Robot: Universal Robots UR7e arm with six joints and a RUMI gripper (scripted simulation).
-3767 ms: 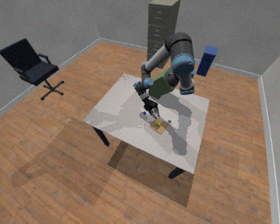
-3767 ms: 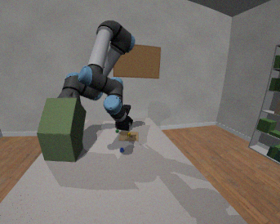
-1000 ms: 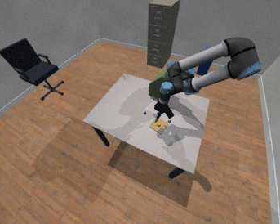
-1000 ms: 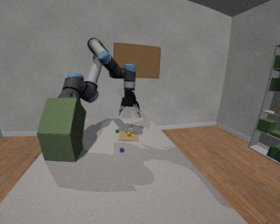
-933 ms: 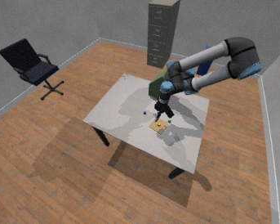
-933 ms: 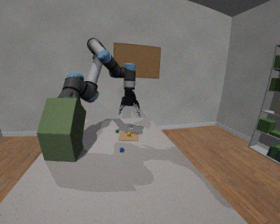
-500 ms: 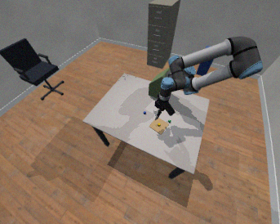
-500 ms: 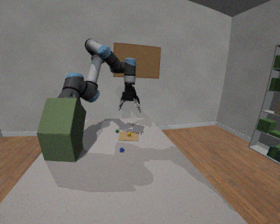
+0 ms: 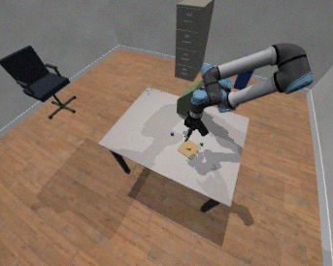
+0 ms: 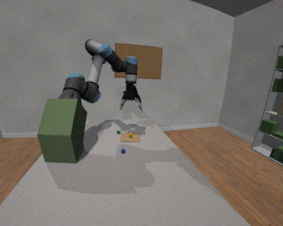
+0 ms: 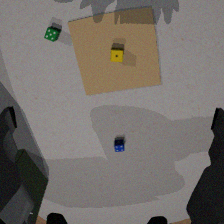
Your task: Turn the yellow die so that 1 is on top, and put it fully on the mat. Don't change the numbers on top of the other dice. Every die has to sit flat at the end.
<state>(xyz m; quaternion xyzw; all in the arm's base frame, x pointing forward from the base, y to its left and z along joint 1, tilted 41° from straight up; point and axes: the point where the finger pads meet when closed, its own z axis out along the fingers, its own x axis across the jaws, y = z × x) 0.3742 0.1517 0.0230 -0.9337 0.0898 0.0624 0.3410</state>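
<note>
Kind of place: most probably an office, with some character of a robotics lab.
Chair: black swivel chair [image 9: 47, 86] with armrests, at ten o'clock from the table [image 9: 135, 126] [image 10: 115, 202] [image 11: 190, 100] in the top view.
Cabinet: tall filing cabinet [image 9: 189, 44] with drawers, at twelve o'clock from the same table.
Wall board: brown, framed board [image 10: 149, 59], near twelve o'clock in the exterior view.
Shelving: metal rack [image 10: 266, 98], at three o'clock there, carrying mostly green boxes [image 10: 270, 126].
Room finish: plain grey walls [image 9: 86, 24] [image 10: 193, 62], pale skirting [image 9: 317, 160] [image 10: 193, 128], wood-plank floor [image 9: 62, 194] [image 10: 218, 157] [image 11: 180, 220].
Lab sign: robot arm [image 9: 251, 63] [image 10: 96, 68] reaching above the table.
</note>
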